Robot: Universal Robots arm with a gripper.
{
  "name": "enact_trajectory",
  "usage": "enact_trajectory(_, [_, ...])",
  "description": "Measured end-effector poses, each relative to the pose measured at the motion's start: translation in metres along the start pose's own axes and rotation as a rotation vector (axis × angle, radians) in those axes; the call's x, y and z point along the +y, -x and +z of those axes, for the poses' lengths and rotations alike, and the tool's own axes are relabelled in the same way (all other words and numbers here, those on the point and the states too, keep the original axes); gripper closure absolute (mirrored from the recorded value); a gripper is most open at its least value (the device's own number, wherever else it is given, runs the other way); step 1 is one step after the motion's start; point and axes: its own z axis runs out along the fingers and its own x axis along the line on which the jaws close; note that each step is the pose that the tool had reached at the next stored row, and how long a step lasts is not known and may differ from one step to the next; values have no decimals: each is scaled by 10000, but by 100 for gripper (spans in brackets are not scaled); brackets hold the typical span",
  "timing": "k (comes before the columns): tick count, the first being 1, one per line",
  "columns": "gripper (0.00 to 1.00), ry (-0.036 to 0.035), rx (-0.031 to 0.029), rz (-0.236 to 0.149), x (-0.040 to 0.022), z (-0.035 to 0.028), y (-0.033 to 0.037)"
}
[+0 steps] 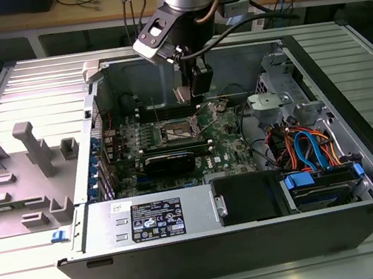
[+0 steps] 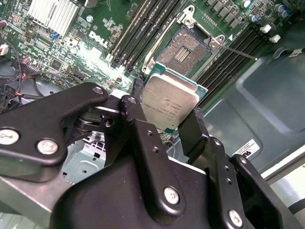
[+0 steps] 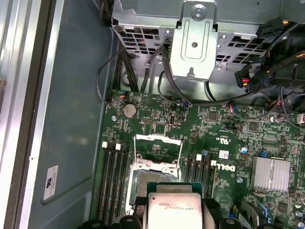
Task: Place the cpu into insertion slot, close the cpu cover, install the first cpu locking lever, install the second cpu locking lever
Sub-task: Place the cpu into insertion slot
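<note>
My gripper (image 2: 167, 117) is shut on the cpu (image 2: 169, 100), a flat silver-grey square held by its edges between the two black fingers (image 2: 136, 109). In both wrist views the chip hangs above the green motherboard (image 3: 238, 138), just short of the insertion slot (image 2: 183, 50), which lies uncovered with its contact field bare. The cpu cover (image 3: 158, 143) is tipped up off the insertion slot (image 3: 152, 179) on its far side. In the first wrist view the cpu (image 3: 174, 210) sits in my gripper (image 3: 174, 214). In the exterior view my gripper (image 1: 191, 92) hovers inside the open computer case (image 1: 212, 250), above the insertion slot (image 1: 175, 133).
Long black RAM slots (image 2: 143, 28) flank the socket on both sides. A finned heatsink (image 3: 270, 174), a metal drive cage (image 3: 195, 43) and loose cables (image 1: 310, 147) crowd the case. A grey fixture plate (image 1: 22, 181) lies on the exterior view's left.
</note>
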Motion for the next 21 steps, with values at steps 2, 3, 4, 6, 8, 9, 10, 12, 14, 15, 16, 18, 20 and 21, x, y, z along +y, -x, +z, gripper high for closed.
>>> enact_trajectory(2, [46,4,-7,150,0,14,1])
enact_trajectory(3, [46,9,-8,317,0,25,2])
enact_trajectory(4, [46,17,-10,528,0,35,2])
enact_trajectory(6, [46,22,-12,712,-1,43,2])
enact_trajectory(8, [46,29,-10,792,-1,53,3])
enact_trajectory(9, [46,58,-13,802,-3,62,3])
enact_trajectory(10, [46,102,-18,801,-5,70,3])
enact_trajectory(12, [46,153,-26,798,-9,80,3])
enact_trajectory(14, [46,165,-23,799,-10,83,3])
enact_trajectory(15, [46,174,-25,799,-10,82,3])
enact_trajectory(16, [46,174,-25,799,-10,82,3])
enact_trajectory(18, [46,174,-24,798,-10,82,3])
enact_trajectory(20, [46,174,-22,798,-10,82,3])
enact_trajectory(21, [46,174,-23,798,-10,82,3])
